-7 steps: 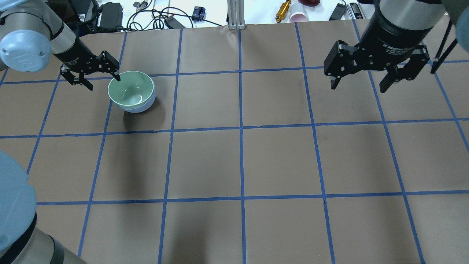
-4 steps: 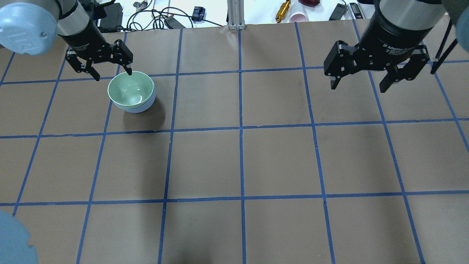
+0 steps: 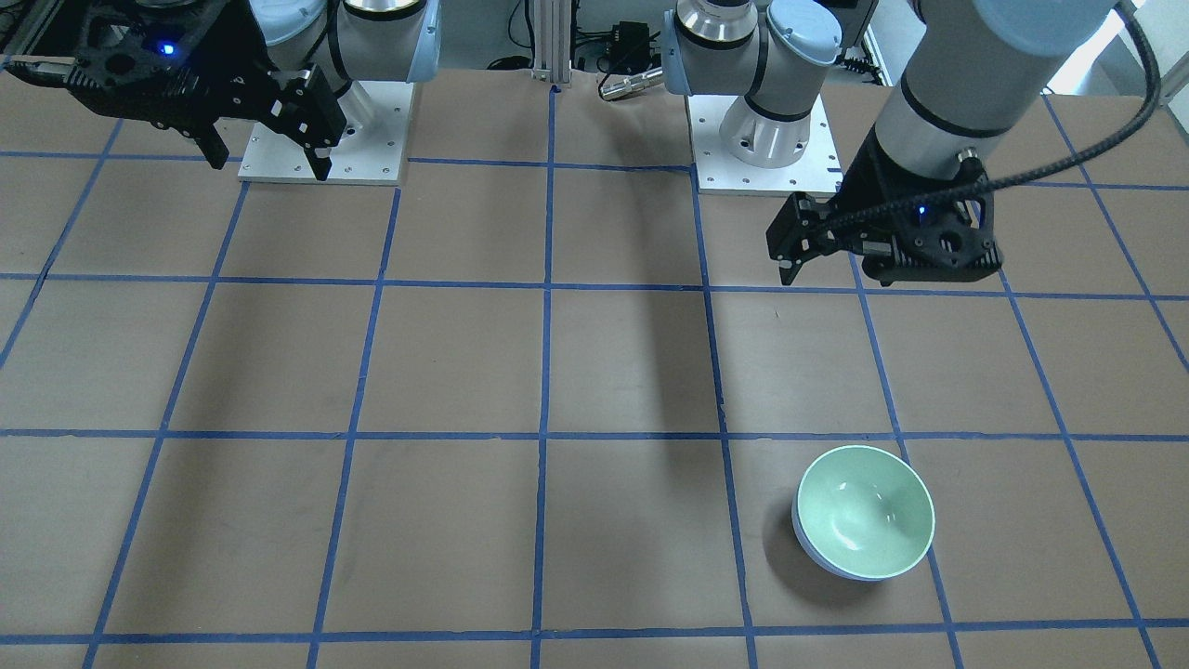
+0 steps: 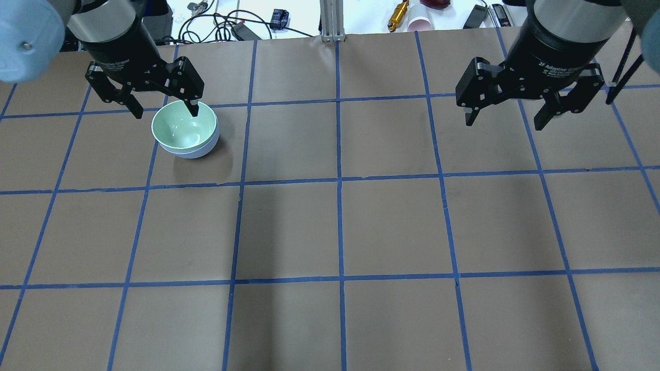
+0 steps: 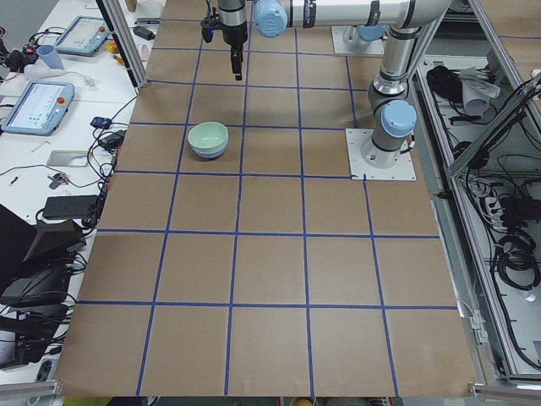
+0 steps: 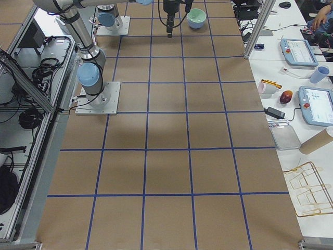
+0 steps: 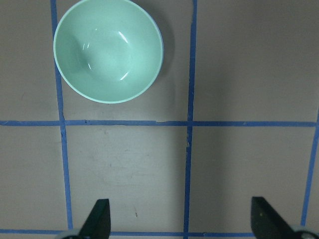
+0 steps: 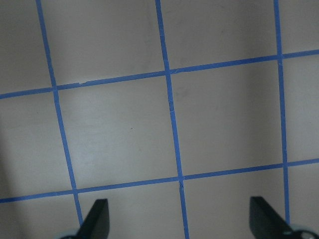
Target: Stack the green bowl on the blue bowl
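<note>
On my remote feed the bench is papered brown with a blue tape grid. Past its far edge there's a tangle of black cables and a gold cylinder just beside a pink cup (the small black gadgets there I can't make out). The side table holds a teach pendant, a cardboard tube and a wire rack.

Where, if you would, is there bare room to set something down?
Bare: the squares between the green bowl and the right hand, and every row nearer the robot. Crowded only far left: green bowl nested in blue bowl, left hand near.
</note>
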